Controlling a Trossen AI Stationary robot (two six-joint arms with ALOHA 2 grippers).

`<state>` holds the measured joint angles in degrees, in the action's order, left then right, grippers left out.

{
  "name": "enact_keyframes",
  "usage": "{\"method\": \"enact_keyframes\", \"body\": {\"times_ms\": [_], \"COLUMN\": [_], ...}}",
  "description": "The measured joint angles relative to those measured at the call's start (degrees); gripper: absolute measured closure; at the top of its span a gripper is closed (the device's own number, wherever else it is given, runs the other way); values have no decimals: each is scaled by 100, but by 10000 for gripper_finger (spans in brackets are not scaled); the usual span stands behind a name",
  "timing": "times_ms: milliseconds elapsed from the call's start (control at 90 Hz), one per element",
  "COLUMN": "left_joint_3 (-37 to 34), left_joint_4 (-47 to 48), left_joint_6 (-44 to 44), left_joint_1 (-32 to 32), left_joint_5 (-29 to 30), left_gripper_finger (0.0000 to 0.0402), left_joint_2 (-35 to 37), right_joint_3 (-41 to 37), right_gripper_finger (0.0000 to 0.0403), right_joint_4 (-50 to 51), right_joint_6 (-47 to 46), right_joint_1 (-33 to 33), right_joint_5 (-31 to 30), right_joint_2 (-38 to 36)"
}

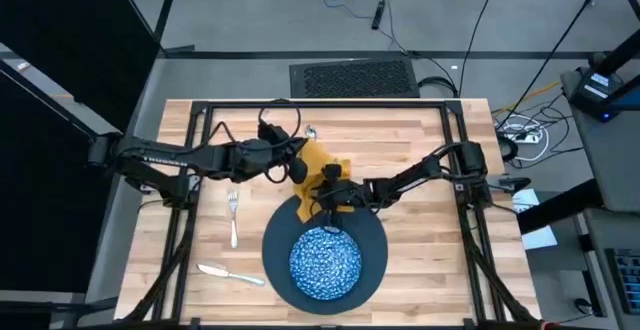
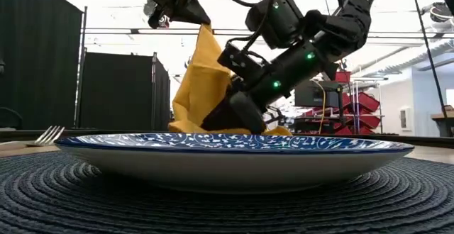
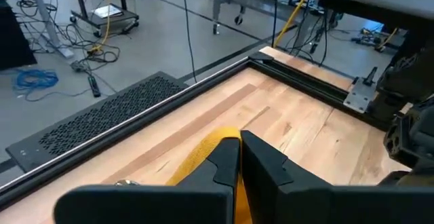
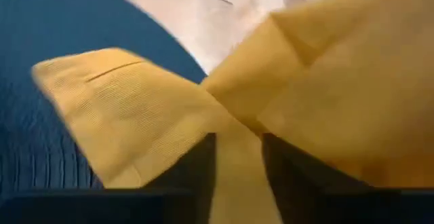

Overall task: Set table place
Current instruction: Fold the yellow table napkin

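Note:
The mustard-yellow napkin [image 1: 318, 160] stands raised behind the dish and is held by my left gripper only. My left gripper [image 2: 193, 13] is shut on its top, high above the table. My right gripper [image 2: 240, 117] is partly open at its lower part, just over the far edge of the dark round ribbed mat [image 1: 372, 232]. A blue-and-white speckled dish [image 1: 325, 260] sits on that mat. The fork [image 1: 233, 215] and knife [image 1: 230, 273] lie on the table to the left of the mat. The spoon [image 1: 312, 132] lies beyond the napkin. My left gripper pinches the napkin's uppermost part [image 3: 218, 144] between its two fingers, coming from above. The cloth hangs down from the fingers in a broad drape [image 2: 198, 78]. My right gripper has its fingers apart over the cloth low on the napkin [image 4: 237, 157], slanting down from the table's right. Cloth spreads out to both sides of the fingers. The napkin's bottom edge [image 2: 278, 129] lies near the mat's far rim.
The table [image 1: 420, 140] has bare wood at its far right and near left. A black frame runs along its edges. Both arms meet over the table's middle, close together.

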<state>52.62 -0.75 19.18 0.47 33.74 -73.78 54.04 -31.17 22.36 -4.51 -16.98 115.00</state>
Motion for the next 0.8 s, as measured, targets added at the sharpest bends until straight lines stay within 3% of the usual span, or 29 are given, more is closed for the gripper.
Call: {"method": "enact_keyframes", "body": {"times_ms": [200,322,800], "left_joint_3": [0,0,0], "left_joint_4": [-1,-118,-691], "left_joint_6": [3,166,147], "left_joint_1": [-27,-24,-206], "left_joint_5": [0,-72,-312], "left_gripper_finger": [402,402,402], "left_joint_2": [0,0,0], "right_joint_3": [0,0,0], "right_gripper_finger": [133,95,107], "right_joint_4": [-626,-847,-1026], "right_joint_6": [1069,1263,975], "right_joint_1": [2,133,431], "right_joint_5": [-987,-1007,-1026], "right_joint_2": [0,-2,-4]}}
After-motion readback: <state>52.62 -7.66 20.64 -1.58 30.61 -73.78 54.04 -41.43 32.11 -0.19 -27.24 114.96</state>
